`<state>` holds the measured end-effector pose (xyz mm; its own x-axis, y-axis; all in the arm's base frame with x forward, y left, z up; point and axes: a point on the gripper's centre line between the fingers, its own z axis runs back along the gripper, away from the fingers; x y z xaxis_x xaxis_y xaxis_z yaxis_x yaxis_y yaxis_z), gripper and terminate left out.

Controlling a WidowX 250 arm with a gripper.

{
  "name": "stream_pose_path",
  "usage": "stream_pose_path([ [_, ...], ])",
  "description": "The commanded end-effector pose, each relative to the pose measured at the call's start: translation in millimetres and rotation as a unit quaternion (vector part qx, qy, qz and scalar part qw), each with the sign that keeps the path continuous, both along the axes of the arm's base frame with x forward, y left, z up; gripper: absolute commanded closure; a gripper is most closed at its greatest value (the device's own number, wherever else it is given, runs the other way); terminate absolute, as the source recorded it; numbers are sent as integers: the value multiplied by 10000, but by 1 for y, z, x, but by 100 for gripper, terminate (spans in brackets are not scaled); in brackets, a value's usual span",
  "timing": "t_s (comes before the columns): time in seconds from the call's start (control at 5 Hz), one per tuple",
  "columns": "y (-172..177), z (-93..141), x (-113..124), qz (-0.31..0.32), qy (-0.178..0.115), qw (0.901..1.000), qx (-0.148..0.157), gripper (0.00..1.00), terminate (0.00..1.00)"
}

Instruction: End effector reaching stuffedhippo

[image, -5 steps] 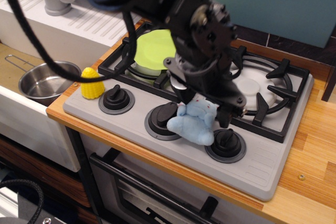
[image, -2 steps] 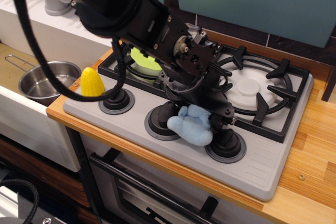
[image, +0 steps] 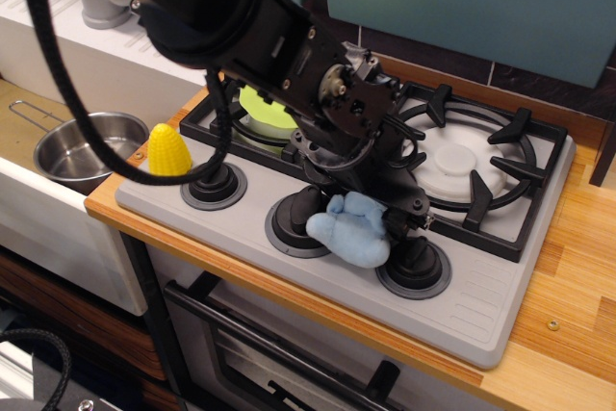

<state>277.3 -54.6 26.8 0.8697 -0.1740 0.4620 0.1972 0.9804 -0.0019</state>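
Note:
The stuffedhippo (image: 348,230), a small light-blue plush, lies on the grey front panel of the stove (image: 481,305) between the middle knob (image: 294,221) and the right knob (image: 414,267). The end effector (image: 371,194), black with dark fingers on a bulky cabled arm, sits low right behind and over the plush's far edge. Its fingers stand apart, one at the plush's far left and one at its right by the right knob. The plush's far side is hidden under the gripper.
A yellow toy corn (image: 166,149) stands at the stove's left front by the left knob (image: 214,183). A green plate (image: 262,105) lies on the back-left burner and a white disc (image: 462,163) on the right burner. A steel pot (image: 82,146) sits in the sink at left.
Over the last second the arm moved down a little, lowering the gripper from above the plush to right against it. In the last half second nothing moved.

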Motion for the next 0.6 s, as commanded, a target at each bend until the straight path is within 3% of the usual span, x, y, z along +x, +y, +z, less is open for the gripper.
stream_pose_path([
  [0.0, 0, 2, 3, 12, -6, 10000, -9, 0, 0],
  [0.2, 0, 2, 3, 12, -6, 10000, -9, 0, 0],
  [0.4, 0, 2, 3, 12, -6, 10000, -9, 0, 100],
])
